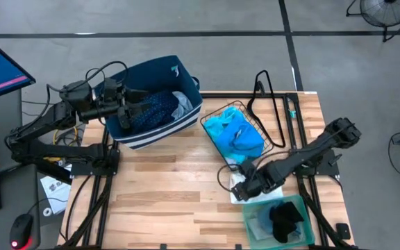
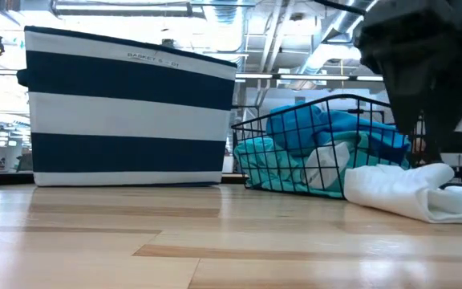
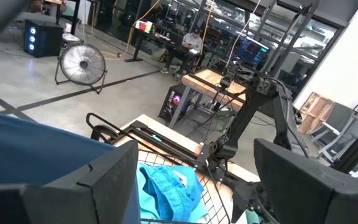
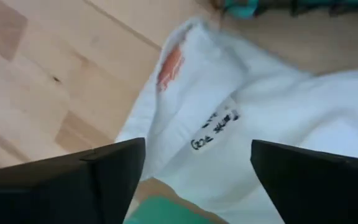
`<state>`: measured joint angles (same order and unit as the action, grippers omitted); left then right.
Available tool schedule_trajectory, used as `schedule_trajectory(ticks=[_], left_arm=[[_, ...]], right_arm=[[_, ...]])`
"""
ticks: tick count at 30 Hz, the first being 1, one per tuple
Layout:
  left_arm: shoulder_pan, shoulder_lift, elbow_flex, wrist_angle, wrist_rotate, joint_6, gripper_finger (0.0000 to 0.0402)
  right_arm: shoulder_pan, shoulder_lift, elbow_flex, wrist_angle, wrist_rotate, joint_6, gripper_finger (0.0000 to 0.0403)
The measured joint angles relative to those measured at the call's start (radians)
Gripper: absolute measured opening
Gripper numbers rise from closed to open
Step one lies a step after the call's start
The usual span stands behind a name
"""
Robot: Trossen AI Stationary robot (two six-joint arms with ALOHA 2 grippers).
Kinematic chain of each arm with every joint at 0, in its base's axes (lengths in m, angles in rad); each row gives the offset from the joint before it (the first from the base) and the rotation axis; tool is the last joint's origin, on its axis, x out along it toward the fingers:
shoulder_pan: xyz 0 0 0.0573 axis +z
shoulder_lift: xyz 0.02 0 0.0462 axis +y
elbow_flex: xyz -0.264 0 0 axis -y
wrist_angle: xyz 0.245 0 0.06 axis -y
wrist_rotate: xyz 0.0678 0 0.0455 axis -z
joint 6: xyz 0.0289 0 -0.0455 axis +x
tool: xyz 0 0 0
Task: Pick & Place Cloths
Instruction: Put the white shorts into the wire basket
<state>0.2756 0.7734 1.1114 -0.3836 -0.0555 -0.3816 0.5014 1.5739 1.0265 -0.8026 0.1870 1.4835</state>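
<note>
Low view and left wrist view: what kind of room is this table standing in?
Probably an industrial lab or workshop, not a home: bare concrete floor with dark lane lines, exposed ceiling pipework, a floor fan, and more workbenches with screens where a person sits.

Bare tabletop [image 1: 165, 187] beside striped bin [image 1: 155, 132], wire basket [image 1: 250, 121], green tray [image 1: 304, 208].

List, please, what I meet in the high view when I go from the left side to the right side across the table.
Left pincer over the striped navy bin → wire basket with turquoise cloths → right pincer above the white cloth → green tray holding a black cloth.
</note>
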Motion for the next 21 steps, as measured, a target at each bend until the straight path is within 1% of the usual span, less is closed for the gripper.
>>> schedule_trajectory(ticks=[2,5,7,11,13,15,17,19,21], left_arm=[[0.000,0.000,0.000,0.000,0.000,0.000,0.0298],[0.000,0.000,0.000,0.000,-0.001,0.002,0.0298],[0.000,0.000,0.000,0.000,-0.001,0.002,0.0298],[0.000,0.000,0.000,0.000,-0.001,0.002,0.0298],[0.000,0.000,0.000,0.000,-0.001,0.002,0.0298],[0.000,0.000,0.000,0.000,-0.002,0.002,0.0298],[0.000,0.000,0.000,0.000,-0.002,0.002,0.0298],[0.000,0.000,0.000,0.000,-0.002,0.002,0.0298],[0.000,0.000,0.000,0.000,-0.004,0.002,0.0298]], right_arm=[[0.017,0.037,-0.007,0.029,0.003,0.032,0.0290],[0.022,0.097,-0.020,0.067,0.001,0.044,0.0296],[0.016,0.138,-0.018,0.103,0.000,0.044,0.0296],[0.000,0.203,-0.018,0.121,-0.006,0.029,0.0296],[-0.001,0.224,-0.018,0.136,-0.018,0.011,0.0289],[-0.001,0.239,-0.015,0.155,-0.035,0.001,0.0272],[0.003,0.241,-0.015,0.167,-0.044,0.002,0.0241],[0.005,0.238,-0.015,0.176,-0.044,0.002,0.0198],[0.005,0.229,-0.015,0.182,-0.053,0.002,0.0145]])
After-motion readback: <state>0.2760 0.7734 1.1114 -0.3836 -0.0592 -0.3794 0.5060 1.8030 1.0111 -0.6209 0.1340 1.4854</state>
